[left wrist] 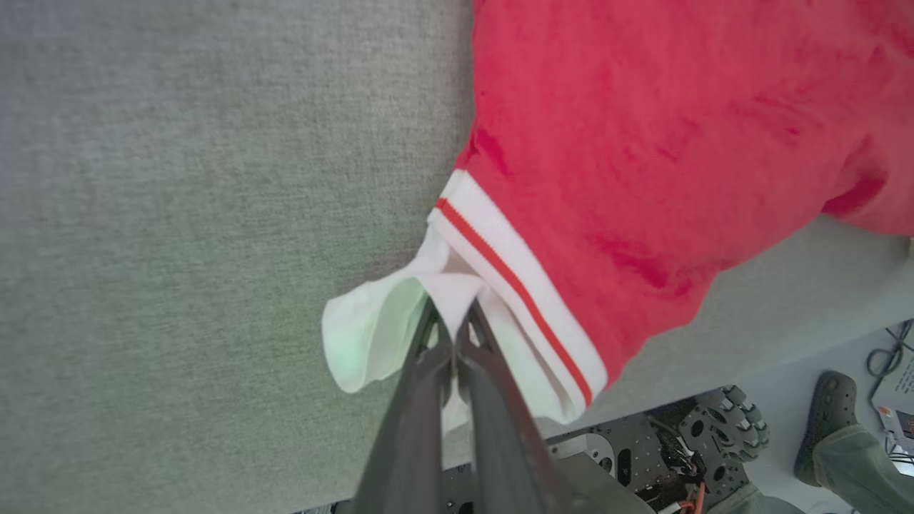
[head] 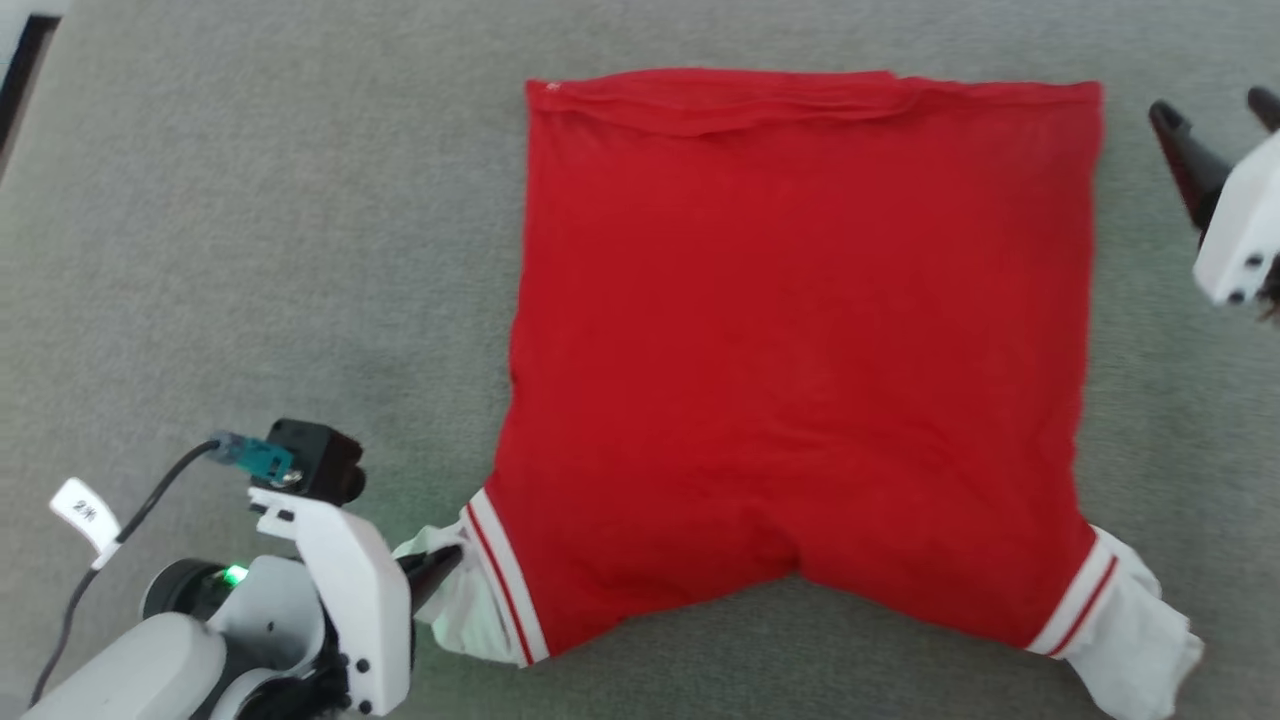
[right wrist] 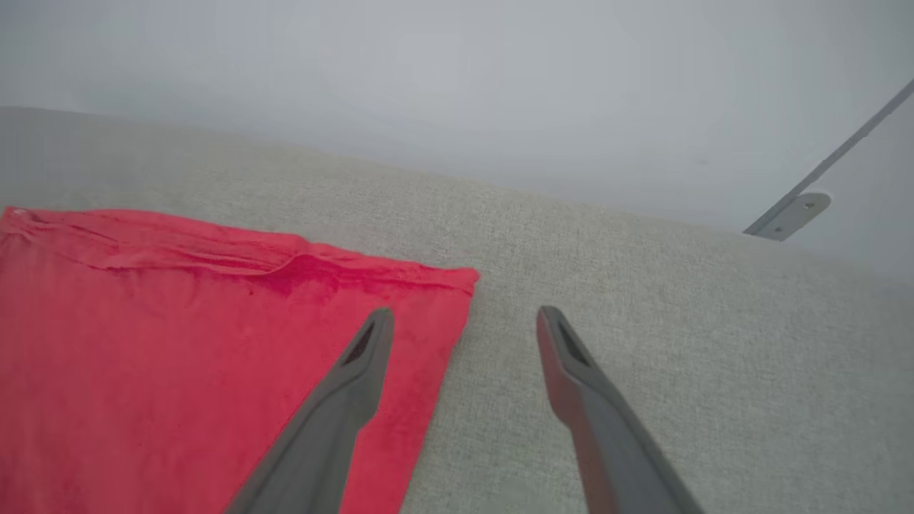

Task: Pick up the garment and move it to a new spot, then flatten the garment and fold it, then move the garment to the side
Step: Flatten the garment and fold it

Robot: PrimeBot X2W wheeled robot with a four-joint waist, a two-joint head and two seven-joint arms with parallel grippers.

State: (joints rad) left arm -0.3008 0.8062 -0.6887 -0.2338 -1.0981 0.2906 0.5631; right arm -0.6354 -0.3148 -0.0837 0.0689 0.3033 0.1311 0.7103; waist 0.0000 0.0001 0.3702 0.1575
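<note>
The garment (head: 800, 350) is a bright-red T-shirt lying flat on the grey surface, hem at the far side and white striped sleeve ends toward me. My left gripper (head: 452, 562) is shut on the white end of the near-left sleeve (left wrist: 400, 314), its dark fingers (left wrist: 457, 371) pinching the cloth. The other sleeve end (head: 1130, 620) lies loose at the near right. My right gripper (head: 1215, 110) hangs open beside the shirt's far-right corner (right wrist: 450, 285), above the surface, with nothing between its fingers (right wrist: 357, 357).
The grey fabric-covered surface (head: 250, 250) spreads out on all sides of the shirt. In the left wrist view its near edge shows, with the robot's base and wheel (left wrist: 721, 428) below and a person's foot (left wrist: 828, 407) on the floor. A pale wall (right wrist: 500, 86) rises behind the far edge.
</note>
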